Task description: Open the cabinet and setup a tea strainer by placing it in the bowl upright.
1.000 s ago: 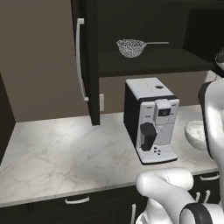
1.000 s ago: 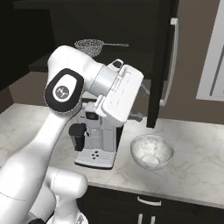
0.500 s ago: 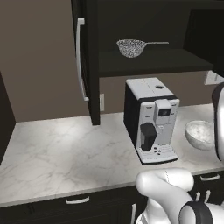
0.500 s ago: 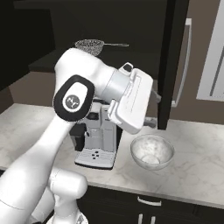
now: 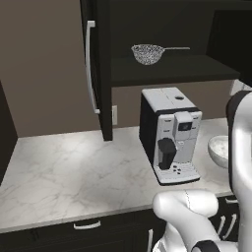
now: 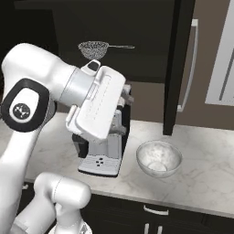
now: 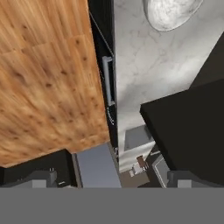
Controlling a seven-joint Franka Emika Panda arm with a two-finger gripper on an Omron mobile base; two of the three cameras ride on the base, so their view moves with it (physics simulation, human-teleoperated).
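The black upper cabinet (image 5: 172,74) stands open, its left door (image 5: 98,69) and right door (image 6: 180,68) both swung out. On its shelf rests the silver mesh tea strainer (image 5: 147,53) (image 6: 93,48), basket down and handle pointing right. The marbled bowl (image 6: 159,157) (image 5: 220,150) (image 7: 170,13) sits on the counter right of the coffee machine, with nothing in it. My hand (image 6: 100,107) hovers in front of the coffee machine, well below the strainer and left of the bowl. The gripper (image 7: 116,179) points sideways to the right, fingertips (image 7: 41,177) wide apart, holding nothing.
A black and silver coffee machine (image 5: 170,133) stands on the marble counter (image 5: 64,167) under the shelf. The open right door hangs over the counter just behind the bowl. Low black drawers (image 6: 155,215) with curved pulls run under the counter edge.
The right cabinet door swung further open. My hand then drew back left from the door to a spot in front of the coffee machine.
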